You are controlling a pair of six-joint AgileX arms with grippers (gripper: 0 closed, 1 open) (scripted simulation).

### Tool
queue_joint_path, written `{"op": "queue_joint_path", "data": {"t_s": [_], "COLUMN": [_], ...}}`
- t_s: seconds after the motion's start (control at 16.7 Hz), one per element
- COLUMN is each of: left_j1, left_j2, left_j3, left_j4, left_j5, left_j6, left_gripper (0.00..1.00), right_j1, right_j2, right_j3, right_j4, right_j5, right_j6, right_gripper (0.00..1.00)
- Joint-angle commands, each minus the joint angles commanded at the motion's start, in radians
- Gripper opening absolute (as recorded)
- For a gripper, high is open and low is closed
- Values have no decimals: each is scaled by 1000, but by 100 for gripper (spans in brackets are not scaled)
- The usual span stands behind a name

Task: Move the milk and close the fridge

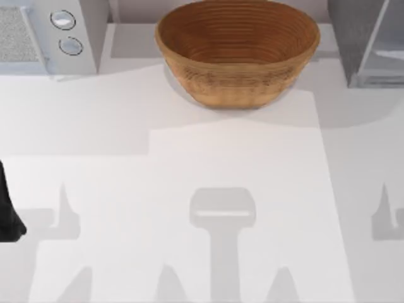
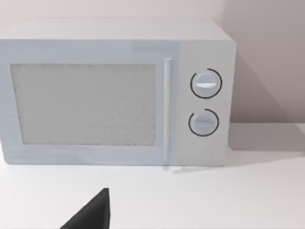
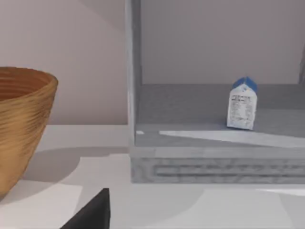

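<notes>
The left arm (image 1: 9, 218) is parked at the left edge of the top view; whether either gripper is spread cannot be told. Farther back, at right, the milk (image 3: 241, 110) is stood upright inside the open fridge (image 3: 209, 167). It looks light and easily squashed, so its flat sides should be pinched gently.

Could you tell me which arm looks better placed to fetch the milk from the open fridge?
Probably the right arm. The fridge stands at the table's right rear, and the right wrist view faces its open interior, where the milk stands upright. The left wrist view faces the microwave instead.
</notes>
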Motion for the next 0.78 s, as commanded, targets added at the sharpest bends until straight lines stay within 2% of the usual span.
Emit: {"op": "queue_joint_path", "data": {"t_s": [0.18, 0.36, 0.78], "left_j1": [0, 0, 0], "left_j2": [0, 0, 0], "left_j3": [0, 0, 0], "left_j4": [0, 0, 0], "left_j5": [0, 0, 0], "left_j6": [0, 0, 0], "left_gripper": [100, 100, 100], "right_j1": [7, 13, 9], "right_j2": [-86, -226, -588], "right_j3": [74, 192, 485], "right_j4": [-97, -289, -1004], "right_j5": [-6, -10, -1], "right_j6": [5, 8, -2], "right_gripper": [100, 100, 100]}}
